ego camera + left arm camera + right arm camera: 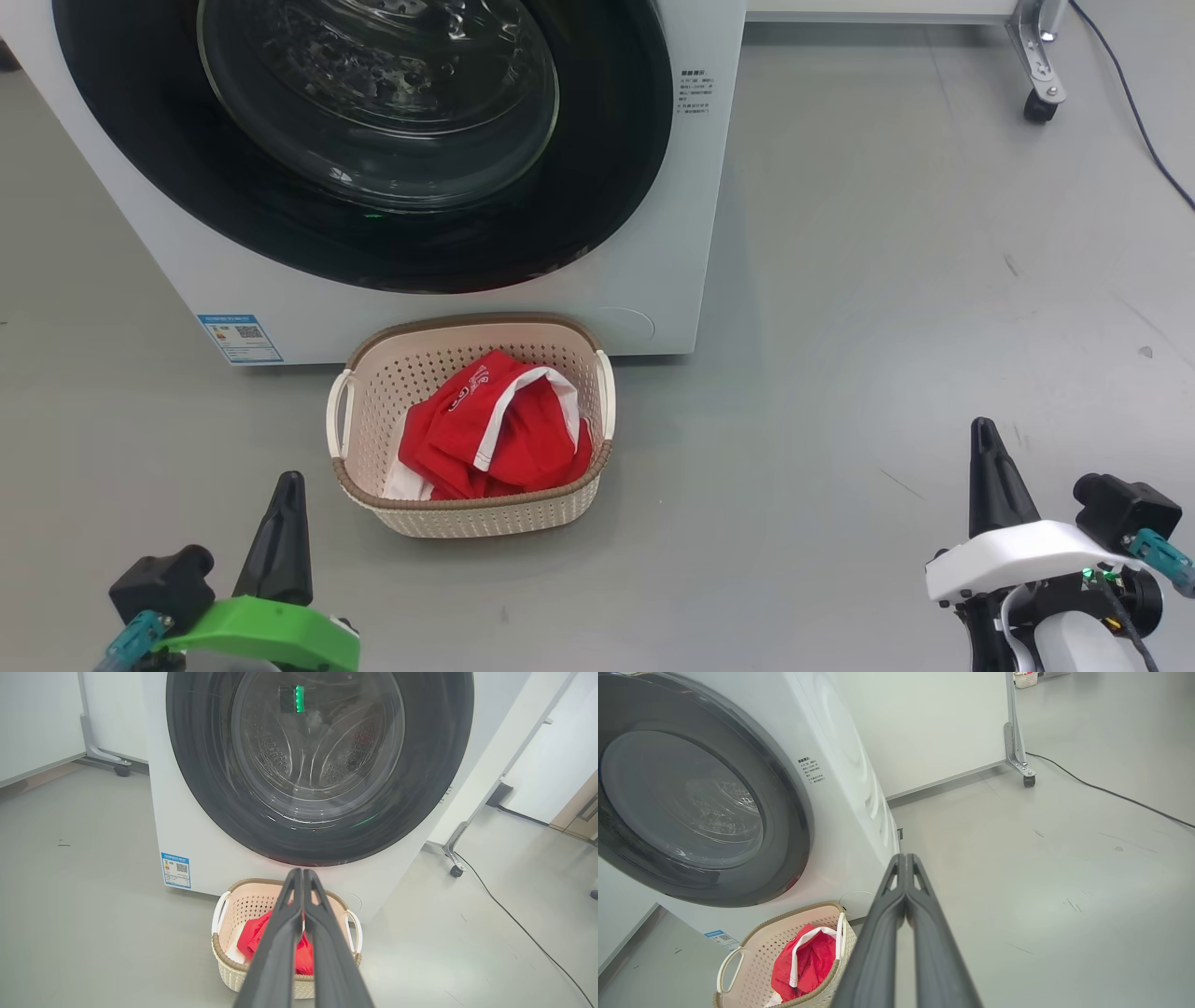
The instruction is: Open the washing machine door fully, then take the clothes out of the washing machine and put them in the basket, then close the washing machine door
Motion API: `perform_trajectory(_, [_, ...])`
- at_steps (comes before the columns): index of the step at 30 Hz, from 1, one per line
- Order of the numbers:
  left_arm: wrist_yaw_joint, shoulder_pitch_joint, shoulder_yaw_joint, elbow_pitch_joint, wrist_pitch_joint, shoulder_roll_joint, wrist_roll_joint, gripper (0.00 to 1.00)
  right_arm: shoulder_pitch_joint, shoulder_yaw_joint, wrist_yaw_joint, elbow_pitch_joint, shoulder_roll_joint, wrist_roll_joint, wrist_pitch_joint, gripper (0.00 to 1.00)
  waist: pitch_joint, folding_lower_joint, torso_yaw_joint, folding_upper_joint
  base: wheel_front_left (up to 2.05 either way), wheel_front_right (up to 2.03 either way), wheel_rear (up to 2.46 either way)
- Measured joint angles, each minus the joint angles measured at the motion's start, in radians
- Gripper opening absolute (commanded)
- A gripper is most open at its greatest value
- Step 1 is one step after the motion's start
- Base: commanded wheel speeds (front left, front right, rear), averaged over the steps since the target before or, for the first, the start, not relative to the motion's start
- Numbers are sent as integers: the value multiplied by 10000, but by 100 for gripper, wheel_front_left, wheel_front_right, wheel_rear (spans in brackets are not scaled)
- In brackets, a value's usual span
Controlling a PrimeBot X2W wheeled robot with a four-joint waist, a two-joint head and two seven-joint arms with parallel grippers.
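Observation:
The washing machine (672,233) stands ahead, its door (364,140) flat against the front, black rim and glass bowl facing me. On the floor in front sits the cream basket (471,513) with the red clothes (495,429) piled inside. My left gripper (285,485) rests at the lower left, shut and empty, a little left of the basket. My right gripper (982,434) is shut and empty at the lower right, well away from the basket. In the left wrist view the shut fingers (301,875) point at the basket (233,914) and door (317,765).
A blue label (241,338) is on the machine's lower left front. A wheeled frame leg (1041,65) and a black cable (1134,103) lie at the far right. Open grey floor spreads to the right of the machine.

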Motion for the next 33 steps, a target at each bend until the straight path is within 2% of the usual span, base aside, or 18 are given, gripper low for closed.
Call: perform_trajectory(33, [0, -9, 539, -21, 1166, 36, -4188, 0, -41, -725, 144, 59, 36, 4149, 1231, 0, -223, 0, 14, 0, 0, 0, 0])
